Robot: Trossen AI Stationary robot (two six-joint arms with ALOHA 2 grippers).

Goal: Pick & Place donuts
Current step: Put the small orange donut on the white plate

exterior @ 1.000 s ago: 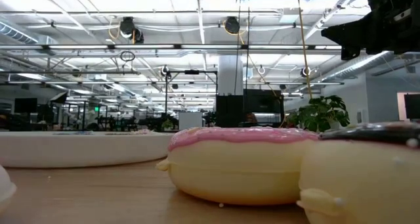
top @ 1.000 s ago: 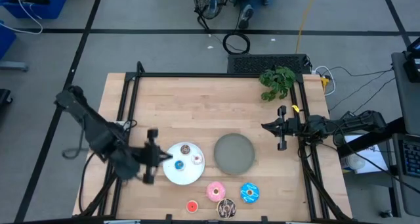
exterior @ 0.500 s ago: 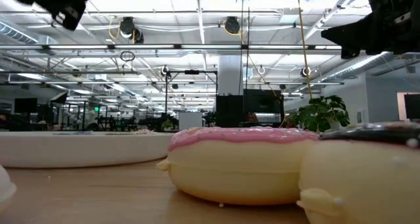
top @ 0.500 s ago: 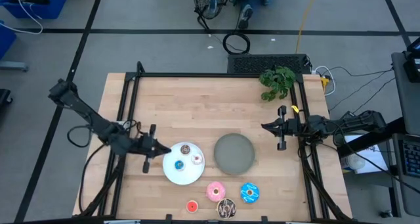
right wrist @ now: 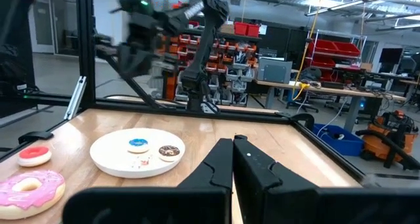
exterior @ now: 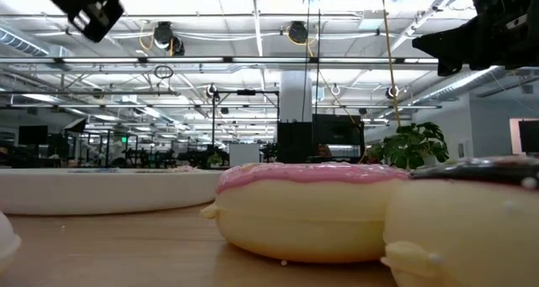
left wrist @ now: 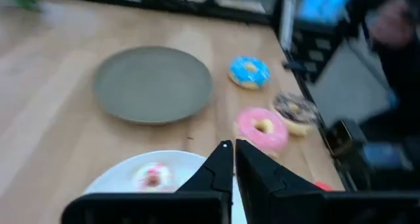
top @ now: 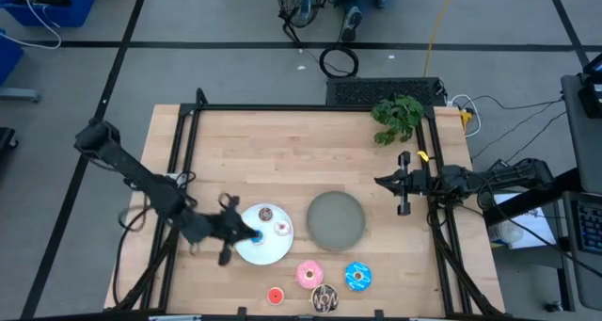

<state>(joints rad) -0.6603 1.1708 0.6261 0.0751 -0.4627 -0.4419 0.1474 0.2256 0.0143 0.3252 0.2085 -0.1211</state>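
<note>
Trouble is likeliest on the left, where the left gripper (top: 246,234) hangs at the near-left edge of the white plate (top: 273,253), close by the tiny blue donut (top: 257,236). In the left wrist view its fingers look nearly pressed together with nothing between them, though whether they are beginning to part I cannot tell. If it comes down like that, the fingers would push the blue ring across the plate rather than straddle it, and could knock the brown donut (top: 265,215) and the whitish-pink donut (top: 282,230) lying just beside it. These rings are small and light (a glancing touch would probably send one skidding off the rim). A hard descent could also tip or shove the plate itself.

Further right, the grey plate (top: 335,219) sits bare in the middle of the counter (top: 301,152). Near the front edge lie the red donut (top: 275,296), the pink donut (top: 309,275), the chocolate donut (top: 325,299) and the blue sprinkled donut (top: 357,276). The pink and chocolate ones are nearly touching, so a grasp on either risks dragging its neighbour, possibly over the counter's edge.

At the far right, the right gripper (top: 404,195) waits clenched and empty near the frame rail, well apart from everything; it poses no evident hazard unless both arms reach toward the middle at once.
</note>
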